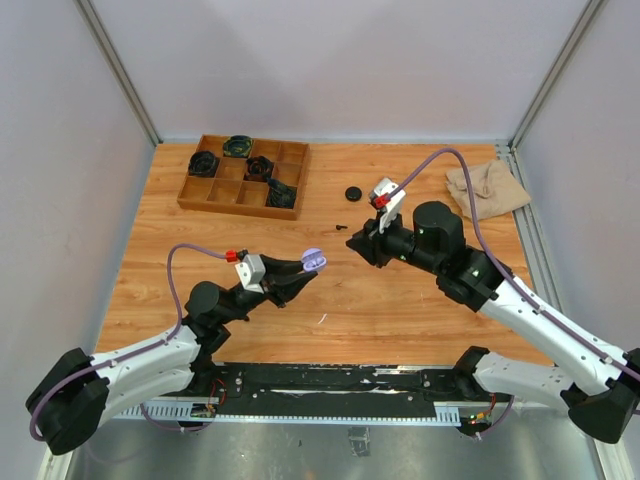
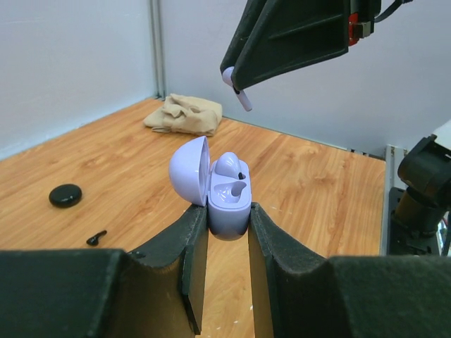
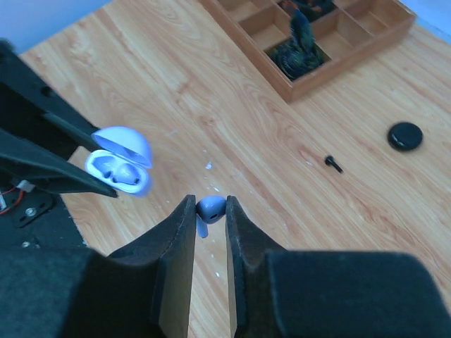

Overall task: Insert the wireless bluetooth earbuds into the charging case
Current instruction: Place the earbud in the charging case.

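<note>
My left gripper [image 1: 311, 264] is shut on an open lavender charging case [image 2: 227, 204] and holds it above the table, lid up. One lavender earbud [image 2: 229, 164] sits in the case; the other socket is bare. My right gripper [image 3: 210, 204] is shut on the second lavender earbud [image 3: 209, 208]. In the top view the right gripper [image 1: 357, 243] is just right of the case [image 1: 314, 260]. In the left wrist view the held earbud [image 2: 241, 93] hangs above and behind the case. A black earbud [image 1: 341, 227] lies loose on the table. Orange-red earbuds are not in view.
A closed black round case [image 1: 352, 193] lies near the loose black earbud. A wooden divided tray [image 1: 215, 208] at the back left holds several dark bundles. A beige cloth [image 1: 487, 188] lies at the back right. White walls surround the table.
</note>
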`<state>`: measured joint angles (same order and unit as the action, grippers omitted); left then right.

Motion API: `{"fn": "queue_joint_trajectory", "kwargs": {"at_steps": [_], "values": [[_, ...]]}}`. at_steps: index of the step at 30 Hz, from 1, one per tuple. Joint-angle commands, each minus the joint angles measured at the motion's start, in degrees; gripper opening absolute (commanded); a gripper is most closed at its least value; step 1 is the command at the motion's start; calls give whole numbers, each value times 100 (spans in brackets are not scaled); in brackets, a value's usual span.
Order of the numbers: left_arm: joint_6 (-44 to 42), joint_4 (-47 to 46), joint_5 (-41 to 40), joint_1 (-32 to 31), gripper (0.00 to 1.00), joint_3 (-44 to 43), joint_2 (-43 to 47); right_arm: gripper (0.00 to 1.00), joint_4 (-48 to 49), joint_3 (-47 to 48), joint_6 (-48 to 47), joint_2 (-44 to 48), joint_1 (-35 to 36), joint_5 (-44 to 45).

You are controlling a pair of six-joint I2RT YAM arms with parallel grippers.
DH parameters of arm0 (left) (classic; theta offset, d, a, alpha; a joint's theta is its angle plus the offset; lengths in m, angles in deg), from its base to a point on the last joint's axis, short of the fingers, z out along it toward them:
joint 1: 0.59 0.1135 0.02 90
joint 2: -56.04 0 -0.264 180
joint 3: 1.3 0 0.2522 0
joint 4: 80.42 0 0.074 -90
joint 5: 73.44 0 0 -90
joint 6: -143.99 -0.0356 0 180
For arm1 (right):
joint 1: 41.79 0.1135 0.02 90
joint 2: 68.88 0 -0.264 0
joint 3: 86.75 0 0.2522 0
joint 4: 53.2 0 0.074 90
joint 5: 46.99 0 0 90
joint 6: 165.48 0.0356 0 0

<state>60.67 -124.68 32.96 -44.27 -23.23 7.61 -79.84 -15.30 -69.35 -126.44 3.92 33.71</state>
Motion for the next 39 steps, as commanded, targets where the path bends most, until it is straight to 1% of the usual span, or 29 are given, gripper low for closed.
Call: {"fn": "queue_joint_trajectory", "kwargs": {"at_steps": [1,9,15,22,39], "values": [[9,-38,384,-10,0,-284,-39,15,818,-173,52,117,303,-485],[179,-25,634,-12,0,-409,-132,15,1617,-369,-19,94,746,-845],[352,-135,696,-16,0,-431,-125,15,1942,-483,-155,-23,919,-983],[543,-323,721,-17,0,-422,-106,16,2131,-611,-188,-110,957,-1062],[762,-517,667,-11,0,-427,-62,16,2191,-799,-389,-109,975,-1288]]}}
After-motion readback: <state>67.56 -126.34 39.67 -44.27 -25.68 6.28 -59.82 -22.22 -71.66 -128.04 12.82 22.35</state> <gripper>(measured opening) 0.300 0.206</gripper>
